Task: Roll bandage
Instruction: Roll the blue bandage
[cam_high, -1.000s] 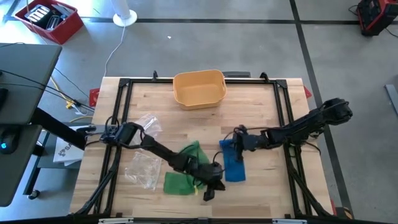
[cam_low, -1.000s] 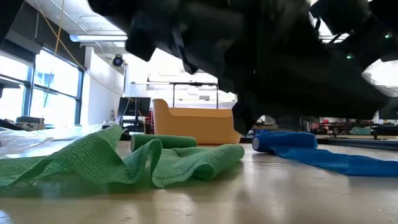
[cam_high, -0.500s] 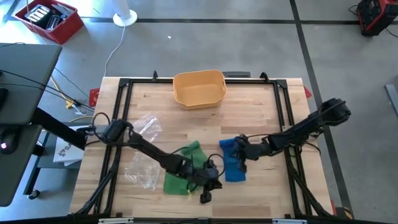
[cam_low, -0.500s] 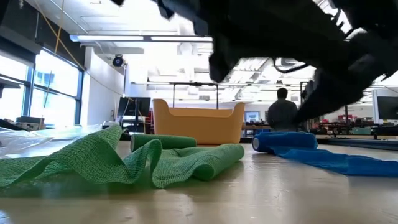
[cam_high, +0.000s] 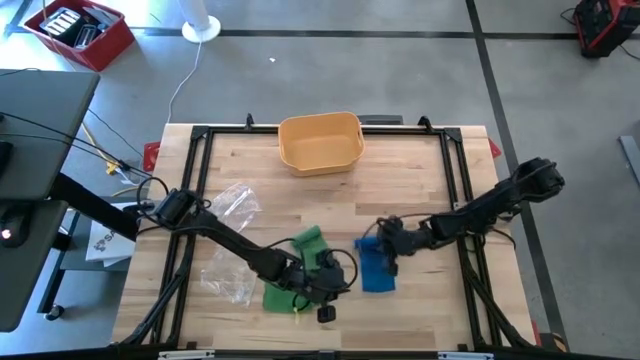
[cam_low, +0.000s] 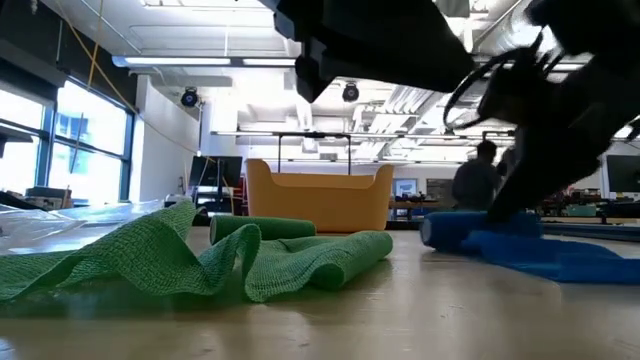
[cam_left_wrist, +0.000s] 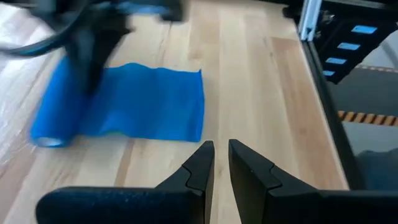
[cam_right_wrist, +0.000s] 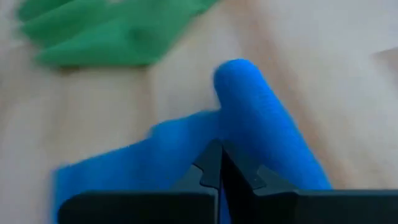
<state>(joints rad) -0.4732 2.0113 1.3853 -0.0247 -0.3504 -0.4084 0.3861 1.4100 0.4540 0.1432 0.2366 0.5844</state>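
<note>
A blue bandage (cam_high: 375, 268) lies on the table, its far end wound into a roll (cam_right_wrist: 261, 118) and the rest a flat strip (cam_left_wrist: 146, 106). My right gripper (cam_high: 385, 246) is shut and sits on that roll. A green bandage (cam_high: 298, 272) lies crumpled to the left of the blue one, with a short rolled part (cam_low: 262, 228) at its far end. My left gripper (cam_high: 325, 312) hovers near the table's front edge, beside the green bandage. Its fingers (cam_left_wrist: 222, 149) are shut to a thin slit with nothing between them. My right gripper presses its shut fingertips (cam_right_wrist: 217, 165) on the blue bandage where the roll (cam_right_wrist: 245, 134) meets the flat strip. The fingers slant down from the table's right side. The roll rests on the table (cam_low: 462, 230) with the strip spread out toward the near edge.
A yellow basket (cam_high: 320, 142) stands at the table's far middle. Clear plastic wrappers (cam_high: 232, 268) lie left of the green bandage. A black frame (cam_high: 460, 180) runs round the table. People show in the room beyond, in the low view.
My left gripper has risen off the table and moved a little toward the far side, tipping up more level. My right gripper has gone a little toward the near edge, and the blue roll has shifted with it along its strip. The green bandage has stayed put.
</note>
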